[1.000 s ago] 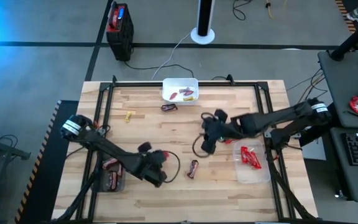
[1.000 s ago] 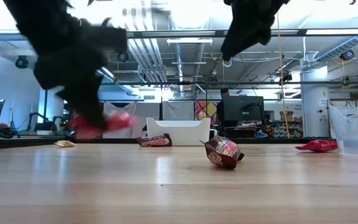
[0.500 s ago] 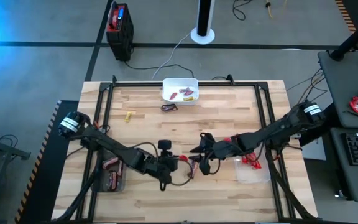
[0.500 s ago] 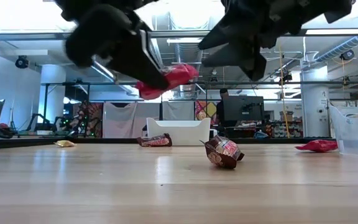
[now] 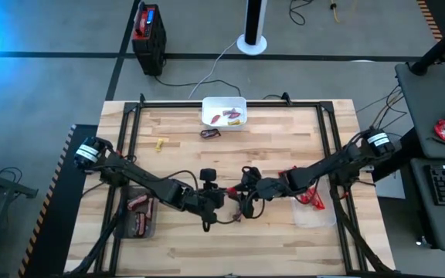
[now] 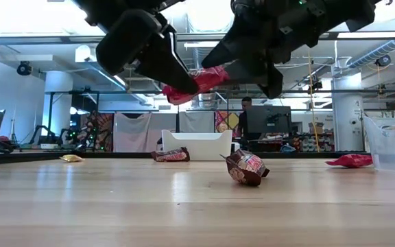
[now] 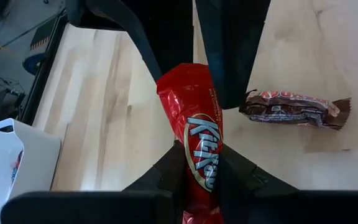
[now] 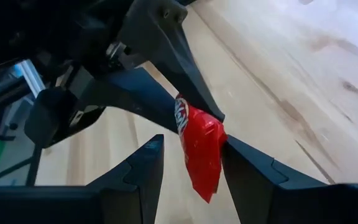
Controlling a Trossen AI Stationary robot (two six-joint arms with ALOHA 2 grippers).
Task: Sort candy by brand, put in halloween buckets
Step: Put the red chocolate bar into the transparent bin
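Above the middle of the wooden table [image 5: 284, 247], the left gripper [image 5: 224, 198] pinches a red KitKat bar [image 7: 199, 146] between its closed fingers, held in the air. The right gripper [image 5: 244, 194] meets it from the right, its fingers partly open on either side of the bar's free end. A brown wrapped candy [image 6: 245, 167] lies on the table just below them.

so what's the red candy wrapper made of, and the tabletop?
Red candy wrapper: looks like thin glossy plastic film, going by its crinkles and bright highlights. Tabletop: pale wood planks with visible grain and seams, a smooth, slightly shiny finish; looks like butcher block.
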